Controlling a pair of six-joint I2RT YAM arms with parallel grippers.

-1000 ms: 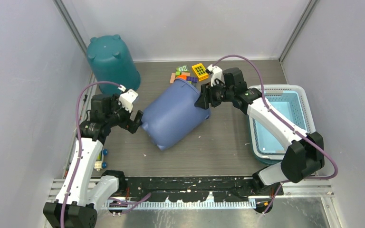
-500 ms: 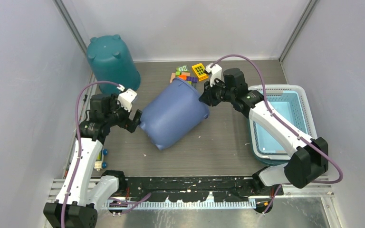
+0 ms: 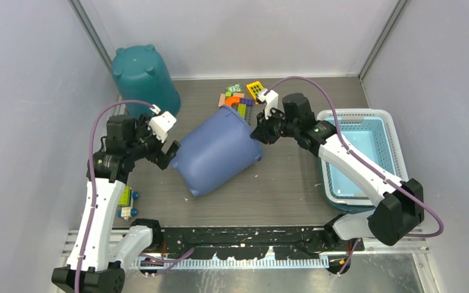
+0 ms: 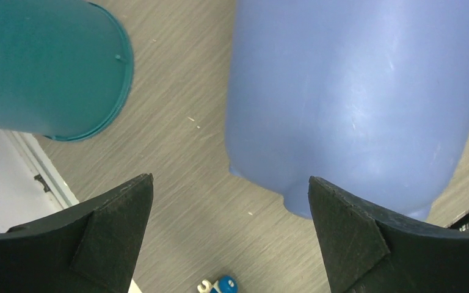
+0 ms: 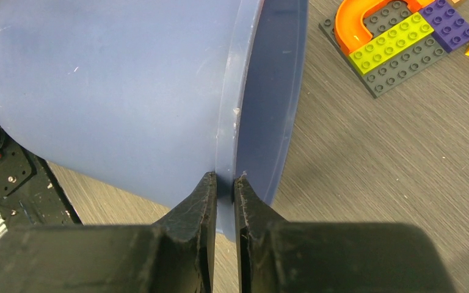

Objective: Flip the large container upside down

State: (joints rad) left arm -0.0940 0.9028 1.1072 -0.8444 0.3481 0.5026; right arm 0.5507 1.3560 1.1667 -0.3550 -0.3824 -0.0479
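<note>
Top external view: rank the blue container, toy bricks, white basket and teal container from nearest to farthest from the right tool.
1. Blue container, its rim pinched in the right tool.
2. Toy bricks, just behind.
3. White basket, to the right.
4. Teal container, far-left corner.

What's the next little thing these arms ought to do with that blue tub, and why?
Probably the left gripper should nudge under the blue container's base and tip it upward. The container lies on its side, the right gripper is pinched on its rim, and the left one is open beside the base.
</note>
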